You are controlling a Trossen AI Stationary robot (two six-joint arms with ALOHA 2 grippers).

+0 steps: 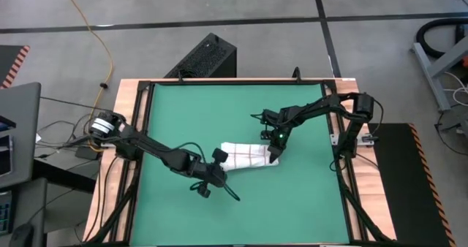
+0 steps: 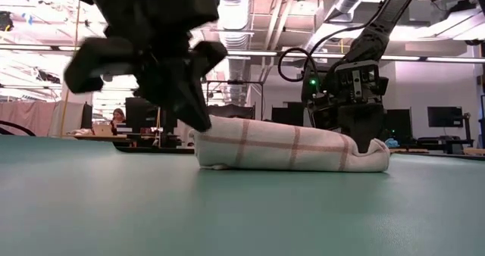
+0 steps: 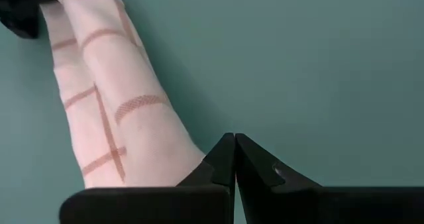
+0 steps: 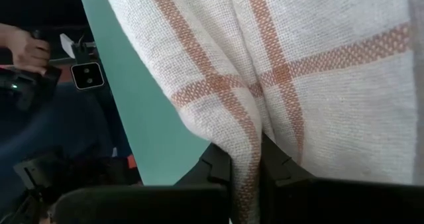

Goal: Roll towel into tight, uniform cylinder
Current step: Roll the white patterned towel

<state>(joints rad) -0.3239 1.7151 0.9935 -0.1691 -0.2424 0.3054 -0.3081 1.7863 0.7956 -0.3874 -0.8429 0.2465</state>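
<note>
The left gripper looms closest in the low view, its fingers pressed together on nothing, tips hovering by the towel at the end nearer the left arm. The towel lies as a squat, partly flattened roll on the green mat, slightly toward the mat's front edge from its middle. At the towel's other end the right gripper stands point-down, its fingers pinching a fold of the cloth.

The roll looks loose and uneven, so it is likely not yet tight. If the right gripper lifts or pulls while pinching only one layer, that end could unwind or stretch into a tail. With the left fingers merely beside the cloth, nothing pins that end, so the roll could slide across the mat instead of tightening.
</note>
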